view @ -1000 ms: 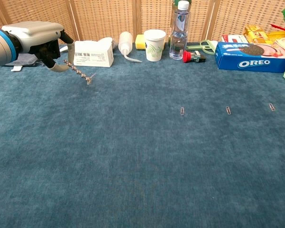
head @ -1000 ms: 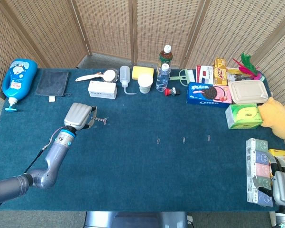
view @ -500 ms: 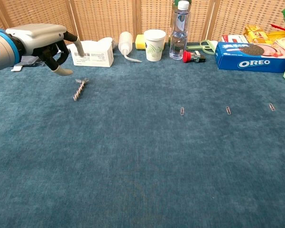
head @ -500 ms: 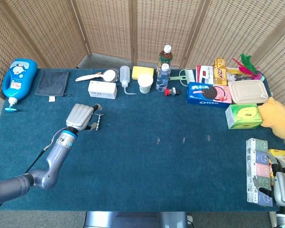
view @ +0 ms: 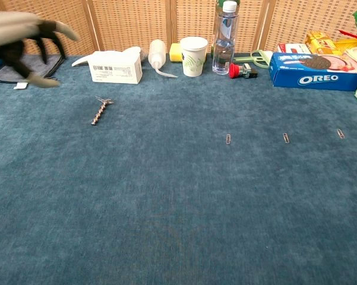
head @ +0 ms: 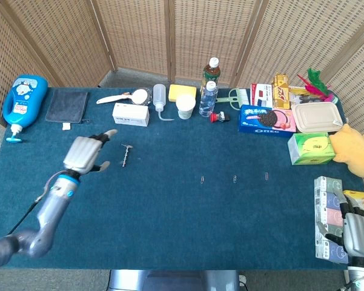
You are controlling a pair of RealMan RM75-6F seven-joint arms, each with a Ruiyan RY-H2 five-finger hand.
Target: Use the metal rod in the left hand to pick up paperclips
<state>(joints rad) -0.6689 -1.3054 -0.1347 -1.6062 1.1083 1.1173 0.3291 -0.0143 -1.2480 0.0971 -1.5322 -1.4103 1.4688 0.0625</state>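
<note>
The metal rod (head: 126, 156) lies loose on the blue cloth, a short beaded stick with a paperclip at its far end; the chest view shows the rod (view: 99, 111) at left of centre. My left hand (head: 83, 154) hovers to the left of it, fingers spread and empty; in the chest view this hand (view: 22, 35) is blurred at the top left corner. Three paperclips (head: 203, 179) (head: 235, 179) (head: 266, 176) lie in a row mid-table, also seen as paperclips (view: 228, 139) (view: 286, 138) (view: 340, 133). My right hand (head: 355, 233) sits at the bottom right edge, fingers curled.
Along the far edge stand a white box (head: 131, 114), squeeze bottle (head: 159, 97), paper cup (head: 185, 106), water bottles (head: 208, 97) and an Oreo box (head: 266, 119). A blue detergent bottle (head: 23, 102) and grey pouch (head: 68, 106) lie far left. Boxes and a plush toy (head: 354, 151) crowd the right side.
The left hand let go of the rod, which dropped onto the cloth, then opened and drew away to the left. The right hand barely moved.
</note>
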